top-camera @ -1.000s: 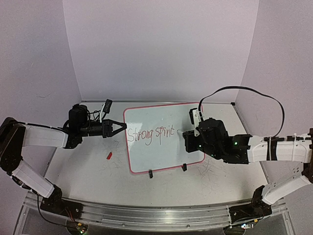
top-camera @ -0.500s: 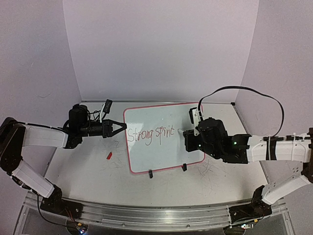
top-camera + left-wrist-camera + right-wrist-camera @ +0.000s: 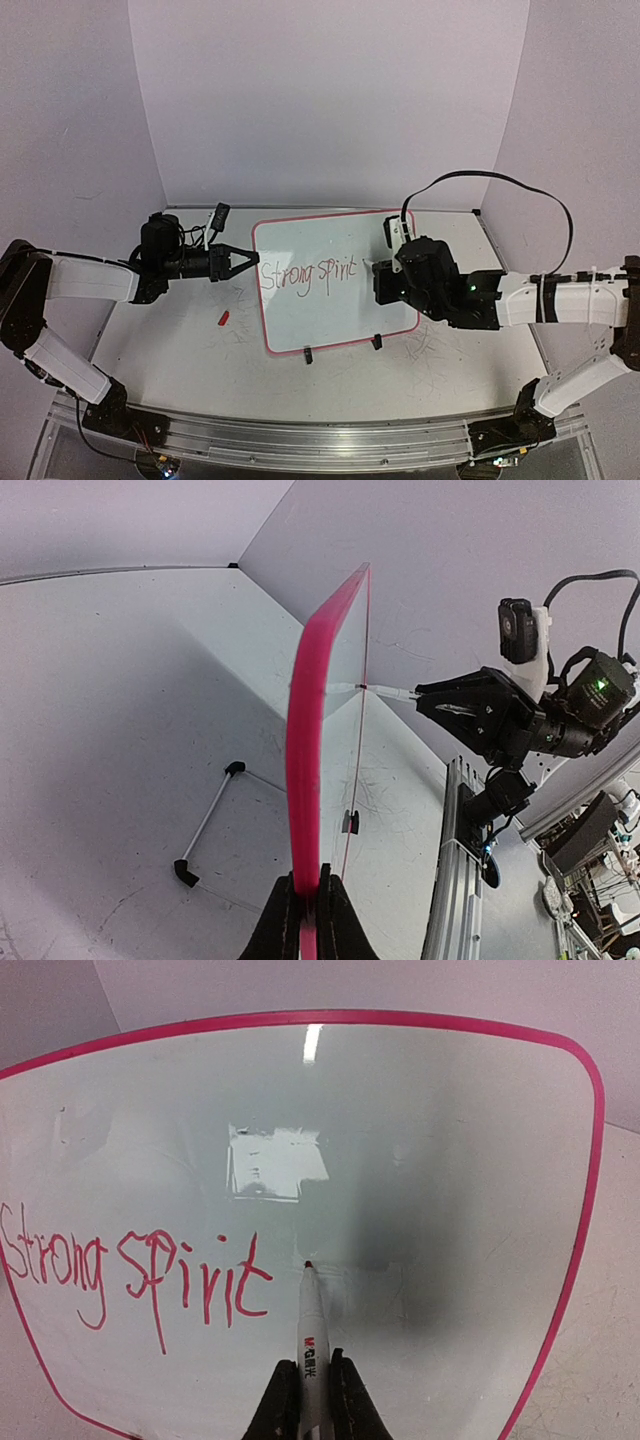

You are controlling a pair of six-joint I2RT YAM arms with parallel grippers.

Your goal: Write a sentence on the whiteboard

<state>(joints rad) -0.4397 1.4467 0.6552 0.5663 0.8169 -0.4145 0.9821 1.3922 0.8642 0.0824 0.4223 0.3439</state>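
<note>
The whiteboard [image 3: 330, 310] stands tilted on the table, white with a red-pink rim. The red sentence [image 3: 308, 274] on it reads "Strong spirit" and also shows in the right wrist view [image 3: 135, 1275]. My left gripper [image 3: 245, 262] is shut on the board's left rim [image 3: 303, 780]. My right gripper [image 3: 378, 278] is shut on a white marker [image 3: 313, 1345]; its red tip [image 3: 307, 1263] is at the board just right of the last "t". In the left wrist view the marker [image 3: 385, 691] meets the board's face edge-on.
A red marker cap [image 3: 224, 319] lies on the table left of the board. Two black clip feet [image 3: 308, 354] hold the board's near edge. A wire stand [image 3: 207, 823] props the board from behind. The enclosure walls stand close behind and at the sides.
My right gripper has shifted slightly up and left, bringing the marker tip to the board just right of "spirit". The left arm and the board have not moved.
</note>
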